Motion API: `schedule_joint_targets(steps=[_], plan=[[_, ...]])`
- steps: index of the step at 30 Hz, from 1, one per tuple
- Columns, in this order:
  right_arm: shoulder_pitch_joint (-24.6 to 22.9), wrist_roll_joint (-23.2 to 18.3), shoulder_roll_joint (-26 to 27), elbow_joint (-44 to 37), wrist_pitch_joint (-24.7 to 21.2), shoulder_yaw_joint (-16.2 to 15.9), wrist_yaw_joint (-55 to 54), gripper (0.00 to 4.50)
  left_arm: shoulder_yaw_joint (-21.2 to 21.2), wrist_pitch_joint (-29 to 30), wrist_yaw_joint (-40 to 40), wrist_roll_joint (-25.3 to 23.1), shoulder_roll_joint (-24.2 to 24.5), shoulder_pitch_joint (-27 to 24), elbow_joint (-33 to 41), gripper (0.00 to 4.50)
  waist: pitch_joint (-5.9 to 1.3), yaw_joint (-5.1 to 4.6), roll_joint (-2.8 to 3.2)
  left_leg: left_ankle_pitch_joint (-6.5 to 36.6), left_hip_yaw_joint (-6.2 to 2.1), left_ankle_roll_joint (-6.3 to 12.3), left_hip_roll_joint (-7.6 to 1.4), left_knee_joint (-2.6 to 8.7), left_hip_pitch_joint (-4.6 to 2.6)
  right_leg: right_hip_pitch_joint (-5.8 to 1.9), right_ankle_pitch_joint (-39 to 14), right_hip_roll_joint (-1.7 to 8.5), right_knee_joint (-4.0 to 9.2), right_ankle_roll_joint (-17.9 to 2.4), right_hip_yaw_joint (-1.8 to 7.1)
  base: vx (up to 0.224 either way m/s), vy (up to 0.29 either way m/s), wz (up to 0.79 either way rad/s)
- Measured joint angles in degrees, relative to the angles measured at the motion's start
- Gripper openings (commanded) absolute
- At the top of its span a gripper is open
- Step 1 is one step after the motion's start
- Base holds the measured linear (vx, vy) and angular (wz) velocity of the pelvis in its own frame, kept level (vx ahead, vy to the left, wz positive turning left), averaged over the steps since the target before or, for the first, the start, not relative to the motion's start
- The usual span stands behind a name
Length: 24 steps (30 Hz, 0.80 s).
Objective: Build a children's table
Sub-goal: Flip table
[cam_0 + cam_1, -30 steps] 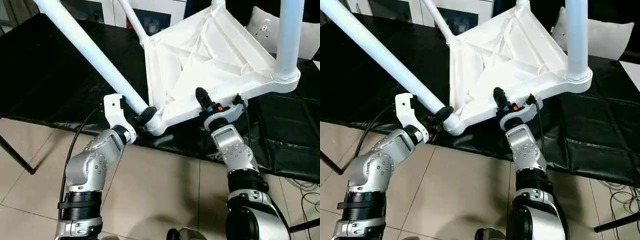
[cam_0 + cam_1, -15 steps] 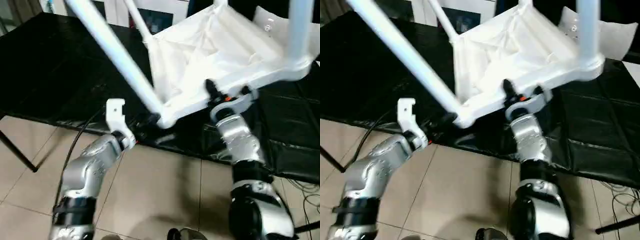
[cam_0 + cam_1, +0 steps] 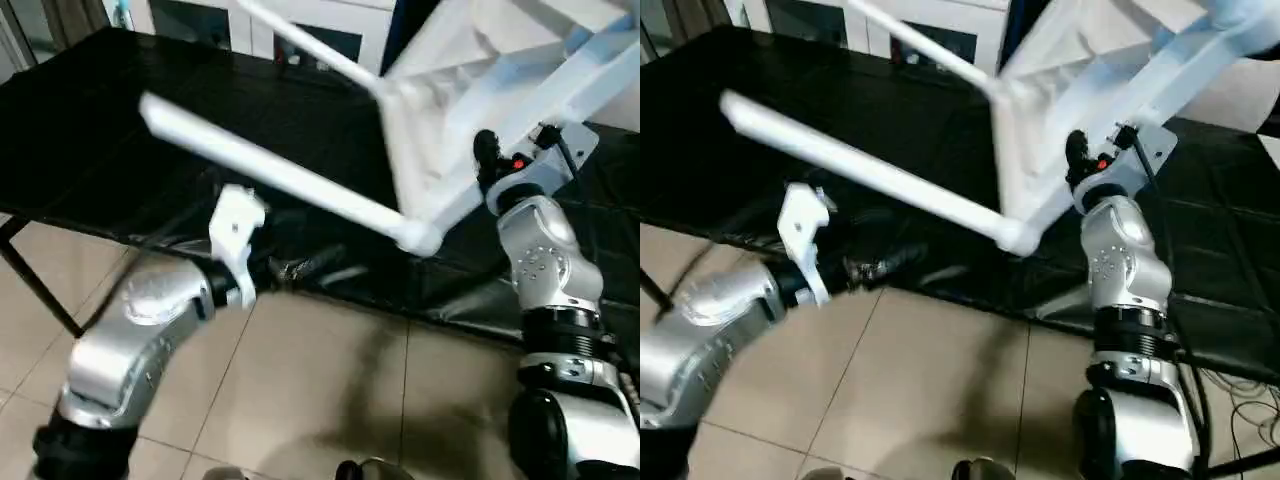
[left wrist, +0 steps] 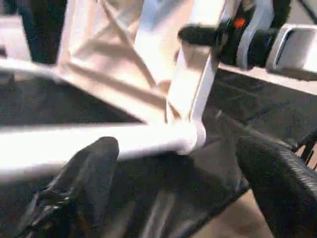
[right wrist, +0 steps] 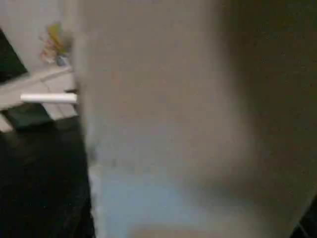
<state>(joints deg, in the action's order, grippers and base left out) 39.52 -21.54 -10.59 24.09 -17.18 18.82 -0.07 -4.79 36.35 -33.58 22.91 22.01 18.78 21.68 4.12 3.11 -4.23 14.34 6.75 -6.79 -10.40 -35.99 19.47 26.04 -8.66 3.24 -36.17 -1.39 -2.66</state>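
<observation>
Over the black-sheeted surface (image 3: 120,130) and tiled floor we see the children's table (image 3: 450,120) tipped up. Our right gripper (image 3: 487,165) has its fingers clamped on the tabletop's rim. The left wrist view adds that our left gripper (image 4: 181,186) has its fingers (image 4: 94,168) spread wide, off the leg (image 4: 99,141).
</observation>
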Motion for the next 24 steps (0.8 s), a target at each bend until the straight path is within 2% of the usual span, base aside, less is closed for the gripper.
schedule_joint_targets(steps=[3,7,9,12,13,15,19,21,22,23,24], plan=[[-0.87,2.25,-1.09,-2.01,-1.87,-2.17,-1.52,1.91,1.1,0.44,-0.46,-0.01,1.65,4.06,0.94,4.5,0.07,-0.23,-0.13,-0.27,0.0,-0.19,-0.11,0.01,0.03,0.0,0.16,-0.02,-0.02,-0.01,-0.09,0.0,0.0,0.0],[-0.82,7.22,-3.43,-2.85,-3.68,-5.82,-2.91,1.91,1.88,-0.71,0.15,-1.55,2.93,10.84,1.8,4.5,0.09,-0.73,-0.41,-0.45,0.01,-0.56,-0.1,0.01,0.15,0.0,0.26,-0.01,0.0,0.04,-0.06,0.0,0.0,0.0],[-0.11,9.6,-4.02,-2.38,-3.93,-7.79,-2.97,1.91,1.19,-2.76,0.45,-5.25,4.88,14.49,1.45,4.5,0.16,-1.02,-0.62,-0.69,0.0,-0.79,-0.15,-0.02,0.28,0.01,0.3,-0.01,0.0,0.07,-0.11,0.0,0.0,0.0],[1.28,10.97,-4.15,-0.75,-4.03,-9.17,-2.78,1.91,0.26,-6.06,0.72,-9.67,6.73,18.76,1.01,4.5,0.15,-1.41,-0.74,-0.82,0.0,-0.9,-0.27,-0.13,0.5,0.06,0.33,-0.01,0.02,0.08,-0.19,0.0,0.0,0.0],[1.37,11.03,-4.14,-0.64,-4.03,-9.22,-2.67,2.25,-0.28,-7.06,0.7,-10.72,7.06,19.25,0.9,4.5,0.16,-1.38,-0.76,-0.82,0.0,-0.9,-0.29,-0.19,0.55,0.06,0.33,-0.01,0.0,0.08,-0.2,0.0,0.0,0.0],[2.56,11.02,-4.06,0.81,-4.05,-9.29,-2.31,2.59,-2.4,-9.76,0.65,-14.27,8.88,21.3,-0.66,4.5,0.27,-1.42,-1.03,-0.84,0.0,-0.92,-0.41,-0.26,0.62,0.06,0.37,-0.02,-0.02,0.04,-0.34,0.0,0.0,0.0],[4.78,11.36,-3.76,1.26,-4.05,-9.76,-2.79,2.86,-3.87,-15.44,0.98,-19.11,9.19,26.01,-2.37,4.5,0.17,-1.6,-1.62,-0.85,0.01,-0.98,-0.52,-0.29,0.63,0.04,0.42,-0.02,-0.05,-0.01,-0.44,0.0,0.0,0.0],[4.9,12.65,-3.59,1.31,-4.06,-10.48,-3.38,3.13,-4.95,-19.19,2.28,-21.81,9.24,28.18,-4.1,4.5,0.07,-1.53,-2.0,-0.87,0.01,-1.0,-0.58,-0.29,0.65,0.04,0.42,-0.04,-0.06,-0.02,-0.5,0.0,0.0,0.0],[4.86,13.12,-3.65,1.32,-4.06,-10.72,-3.48,3.13,-5.23,-20.55,2.95,-22.93,9.3,28.65,-4.77,4.5,0.06,-1.53,-2.07,-0.87,0.01,-1.0,-0.58,-0.3,0.66,0.04,0.42,-0.03,-0.06,-0.02,-0.5,0.0,0.0,0.0],[4.81,13.62,-3.66,1.35,-4.04,-11.09,-3.67,3.31,-5.52,-22.14,3.71,-24.29,9.39,29.33,-6.05,4.5,0.05,-1.51,-2.13,-0.87,0.01,-1.01,-0.57,-0.3,0.66,0.04,0.42,-0.03,-0.06,-0.01,-0.5,0.0,0.0,0.0],[4.55,14.53,-3.66,1.36,-3.96,-11.73,-3.89,3.31,-6.05,-23.93,4.74,-26.25,9.61,30.66,-8.27,4.5,0.01,-1.47,-2.31,-0.9,0.0,-1.06,-0.59,-0.31,0.67,0.04,0.42,-0.04,-0.07,-0.02,-0.52,0.0,0.0,0.0]])
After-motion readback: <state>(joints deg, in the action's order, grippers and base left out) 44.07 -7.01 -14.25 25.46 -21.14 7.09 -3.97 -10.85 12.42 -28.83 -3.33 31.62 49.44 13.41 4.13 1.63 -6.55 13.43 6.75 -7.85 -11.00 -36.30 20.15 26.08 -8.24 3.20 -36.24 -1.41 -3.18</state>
